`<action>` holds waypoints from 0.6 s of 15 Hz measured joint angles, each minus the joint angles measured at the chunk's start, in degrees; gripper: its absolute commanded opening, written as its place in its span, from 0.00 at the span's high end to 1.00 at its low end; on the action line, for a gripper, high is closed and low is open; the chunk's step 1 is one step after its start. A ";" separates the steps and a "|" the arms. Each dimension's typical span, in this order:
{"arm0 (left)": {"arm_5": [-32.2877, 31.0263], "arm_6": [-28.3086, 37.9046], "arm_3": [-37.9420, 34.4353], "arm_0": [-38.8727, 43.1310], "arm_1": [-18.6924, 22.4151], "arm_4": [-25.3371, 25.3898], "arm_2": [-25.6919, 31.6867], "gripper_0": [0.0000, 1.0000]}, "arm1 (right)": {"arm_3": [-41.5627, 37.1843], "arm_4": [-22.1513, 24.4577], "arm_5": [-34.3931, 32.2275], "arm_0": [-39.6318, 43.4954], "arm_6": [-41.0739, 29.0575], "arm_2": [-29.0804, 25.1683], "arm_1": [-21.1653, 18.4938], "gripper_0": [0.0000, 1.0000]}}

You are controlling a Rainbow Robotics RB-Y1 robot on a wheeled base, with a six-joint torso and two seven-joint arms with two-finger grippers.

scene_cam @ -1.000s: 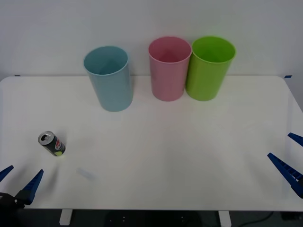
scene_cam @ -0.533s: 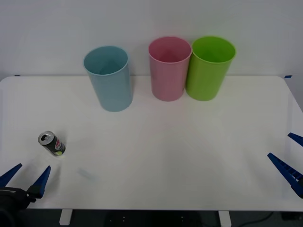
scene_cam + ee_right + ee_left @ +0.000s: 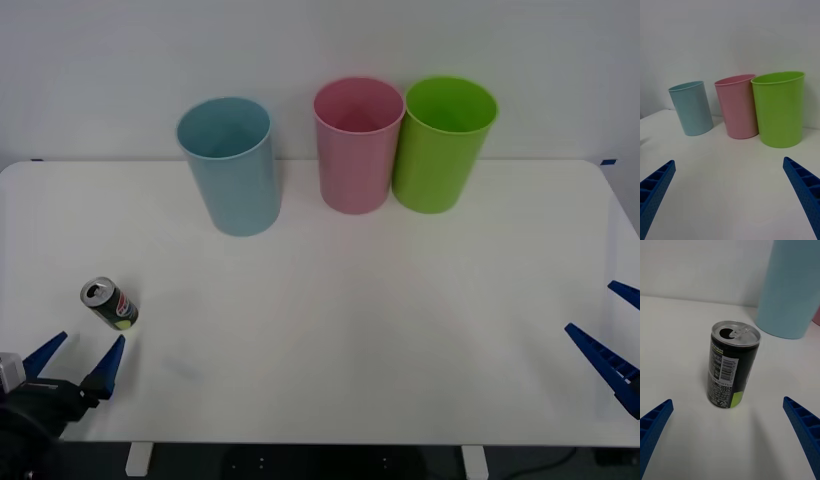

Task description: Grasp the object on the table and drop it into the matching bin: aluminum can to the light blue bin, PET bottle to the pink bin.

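The can (image 3: 109,304) stands upright on the white table (image 3: 330,330), at about eight o'clock from the table's middle, near the left edge. Its silver top faces up with the opening showing; the left wrist view shows its dark side with a barcode and a yellow-green patch low on the wall (image 3: 733,369).

The left gripper (image 3: 76,357) hovers just at the table's front-left corner, at about seven o'clock from the can — close to it but not touching. Its two blue ribbed fingers (image 3: 107,366) are spread wide apart and hold nothing; from the wrist camera the can sits between them, farther out, with bare table on both sides.

The right gripper (image 3: 612,338) waits at the table's right edge, around four o'clock from the middle, its fingers also spread and empty.

Three bins stand along the far side. The light blue bin (image 3: 231,165) is at about eleven o'clock from the middle, the pink bin (image 3: 356,145) near twelve, and a green bin (image 3: 442,144) just beside the pink one at about one o'clock — those two nearly touching, the blue one apart.
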 measured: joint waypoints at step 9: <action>-0.01 -1.78 7.55 -7.94 0.00 -0.05 -0.07 0.00 | 0.00 0.00 0.00 0.00 0.00 0.00 0.00 0.00</action>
